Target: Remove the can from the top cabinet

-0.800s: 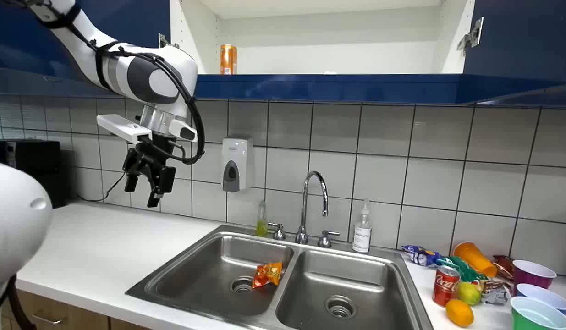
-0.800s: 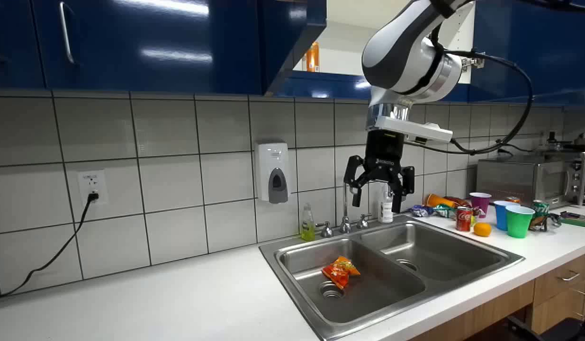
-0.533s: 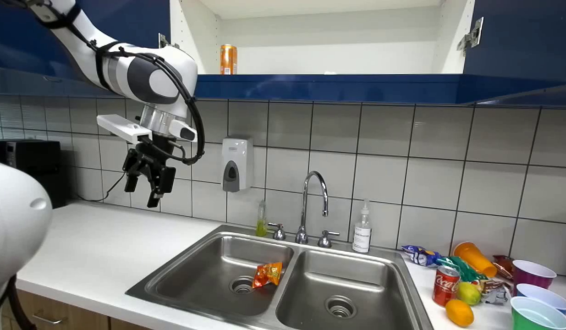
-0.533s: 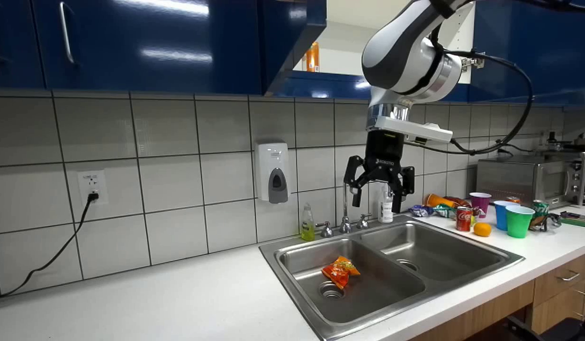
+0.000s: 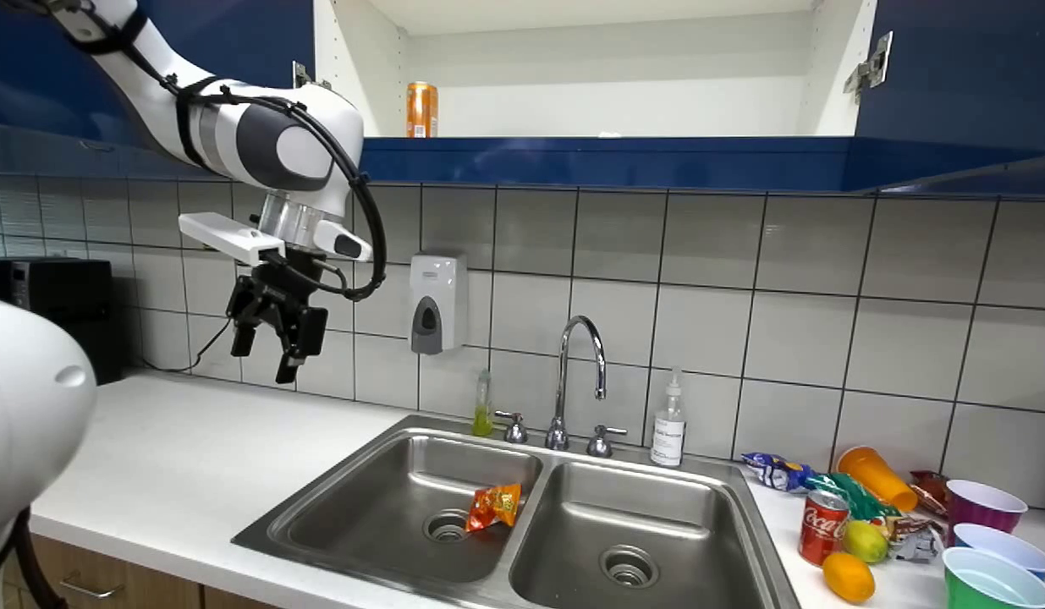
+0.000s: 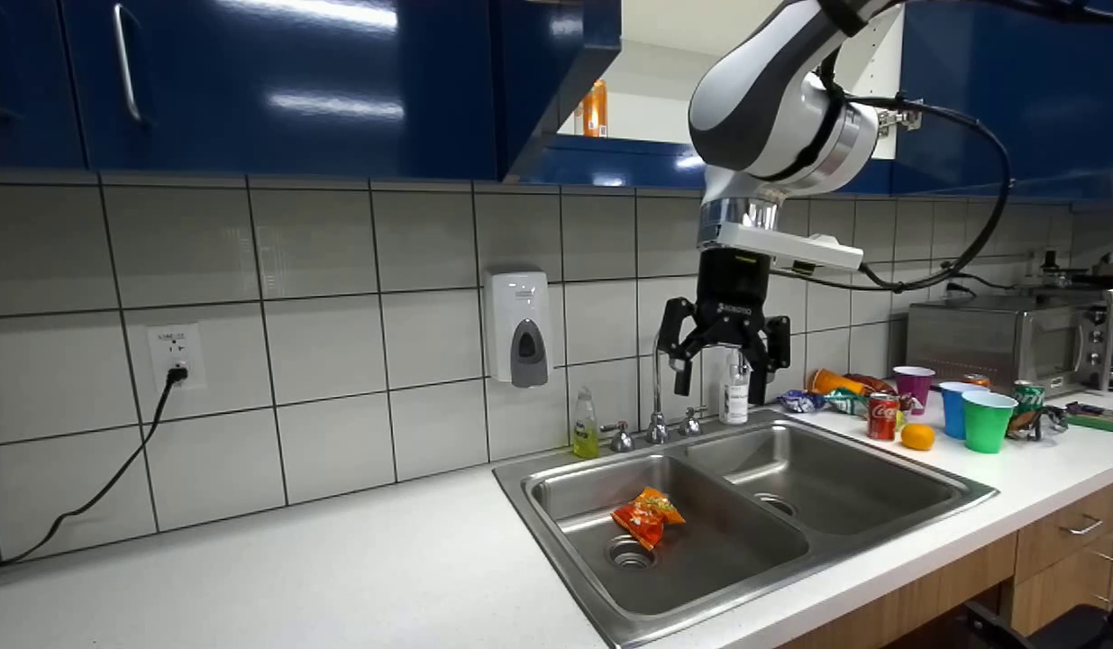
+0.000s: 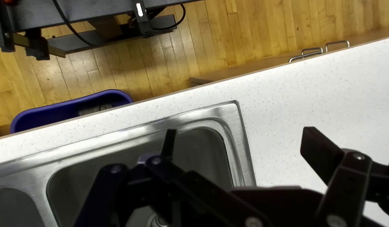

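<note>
The can (image 5: 421,108) is a slim orange cylinder. It stands upright at the left end of the open top cabinet (image 5: 607,161), which has glossy dark-blue doors and a white interior. In an exterior view the can (image 6: 595,110) is partly hidden by the cabinet's open door (image 6: 556,72). My gripper (image 5: 265,357) points down, open and empty, below the cabinet and well apart from the can. It also shows open in an exterior view (image 6: 718,388). In the wrist view my gripper's fingers (image 7: 239,132) are wide apart over the sink edge and counter. The can is out of the wrist view.
A double sink (image 5: 522,541) holds a red-orange packet (image 5: 493,507). A faucet (image 5: 563,381), a soap dispenser (image 5: 437,304) and a bottle (image 5: 669,427) stand at the wall. A red can (image 5: 823,526), an orange (image 5: 849,578) and several cups (image 5: 987,507) are on the counter.
My gripper has shifted very slightly to the right in both exterior views. It stays open. The can and the cabinet have not moved.
</note>
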You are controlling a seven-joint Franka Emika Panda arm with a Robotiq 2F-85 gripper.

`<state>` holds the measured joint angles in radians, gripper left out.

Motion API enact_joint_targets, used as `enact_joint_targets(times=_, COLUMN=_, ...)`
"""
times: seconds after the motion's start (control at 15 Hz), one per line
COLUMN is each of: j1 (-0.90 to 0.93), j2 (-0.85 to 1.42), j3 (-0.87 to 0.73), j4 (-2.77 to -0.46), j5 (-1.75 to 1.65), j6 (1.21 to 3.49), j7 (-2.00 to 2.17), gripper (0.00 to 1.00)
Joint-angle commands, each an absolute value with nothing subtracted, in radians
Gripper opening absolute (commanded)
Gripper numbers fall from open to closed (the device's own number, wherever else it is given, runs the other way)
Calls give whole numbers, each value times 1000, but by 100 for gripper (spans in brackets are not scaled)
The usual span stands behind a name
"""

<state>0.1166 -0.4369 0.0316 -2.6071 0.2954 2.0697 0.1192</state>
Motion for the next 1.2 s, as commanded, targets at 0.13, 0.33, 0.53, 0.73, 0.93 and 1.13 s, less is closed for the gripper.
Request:
enact_joint_targets(times=0.13, j1=95, j2=-495, j3=45, j4=-2595, j5=235, j6=2025, j7=105, gripper=100)
enact_joint_targets(times=0.33, j1=97, j2=-516, j3=43, j4=-2588, j5=216, j6=2002, j7=101, gripper=100)
enact_joint_targets(times=0.53, j1=94, j2=-536, j3=46, j4=-2578, j5=197, j6=1964, j7=107, gripper=100)
enact_joint_targets(times=0.73, j1=93, j2=-550, j3=48, j4=-2561, j5=171, j6=1915, j7=106, gripper=100)
enact_joint_targets(times=0.93, j1=95, j2=-561, j3=42, j4=-2542, j5=163, j6=1873, j7=92, gripper=100)
enact_joint_targets(times=1.13, j1=91, j2=-573, j3=43, j4=-2521, j5=147, j6=1846, j7=90, gripper=100)
